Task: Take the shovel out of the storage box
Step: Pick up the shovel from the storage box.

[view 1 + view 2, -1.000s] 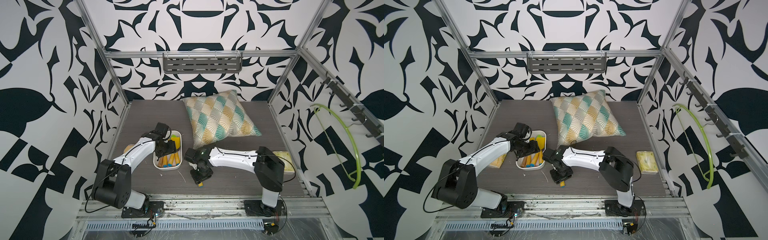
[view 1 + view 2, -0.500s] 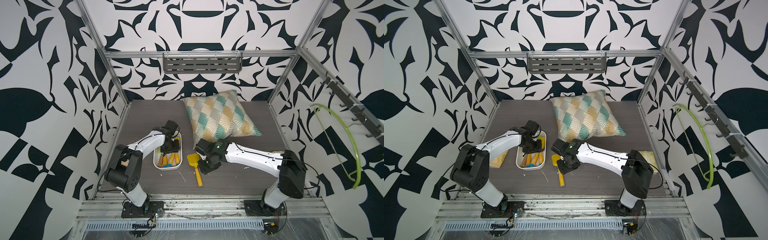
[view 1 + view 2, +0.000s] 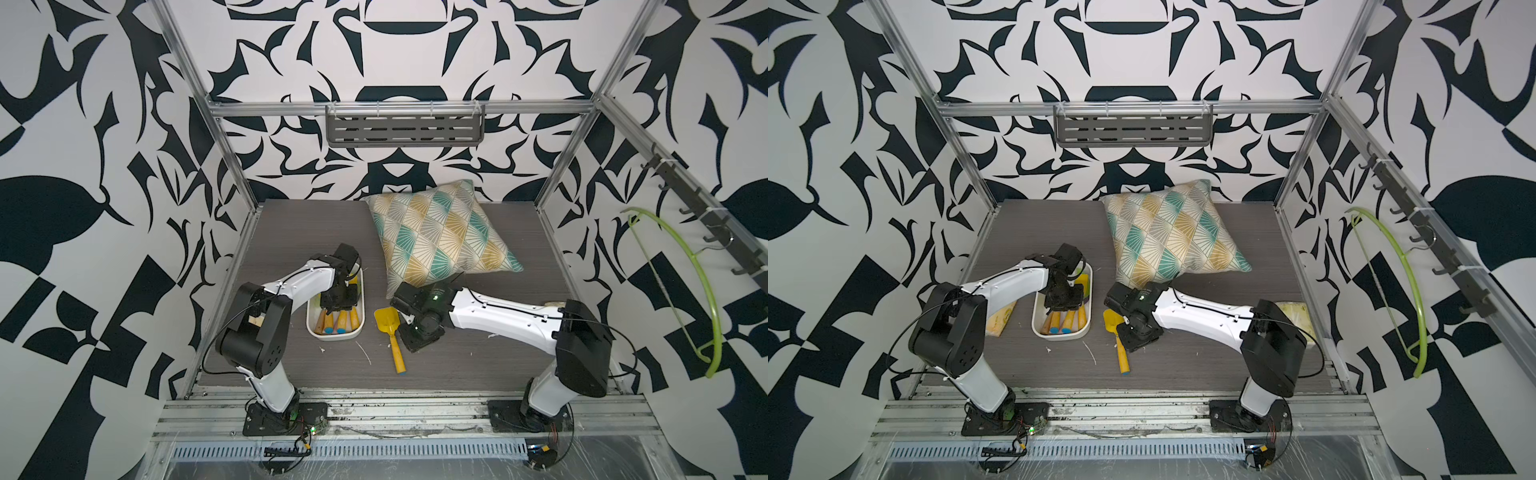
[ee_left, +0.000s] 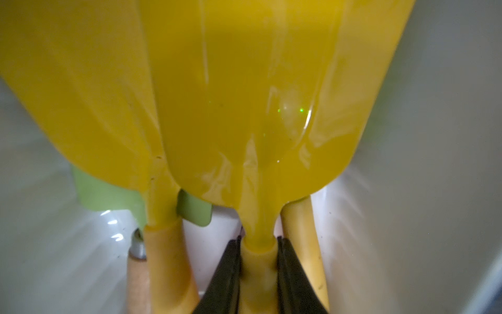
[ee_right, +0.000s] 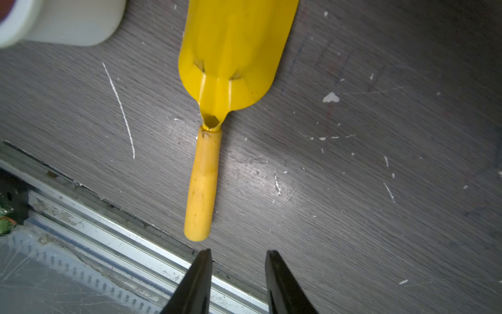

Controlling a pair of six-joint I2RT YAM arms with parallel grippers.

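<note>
Tight clamp: left gripper (image 4: 258,244) on shovel (image 4: 244,108) neck, inside storage box (image 3: 335,337). Blade overlaps neighbour shovel (image 4: 81,81). Lift may drag it along, or thin neck pivots, slips. Jaws apart, empty: right gripper (image 5: 239,252) over table (image 5: 353,190); another shovel (image 5: 202,185) lies there.

Big pillow (image 3: 440,232) w/ teal, yellow & grey fans leans against the wall at the back of the grey table (image 3: 299,232). Grey rack (image 3: 405,131) is on the wall behind the pillow, higher up. Green hanger (image 3: 705,282) hangs from a hook rail (image 3: 706,216) well off to the pillow's side, & a yellow pack (image 3: 1293,311) lies nearer the front.
</note>
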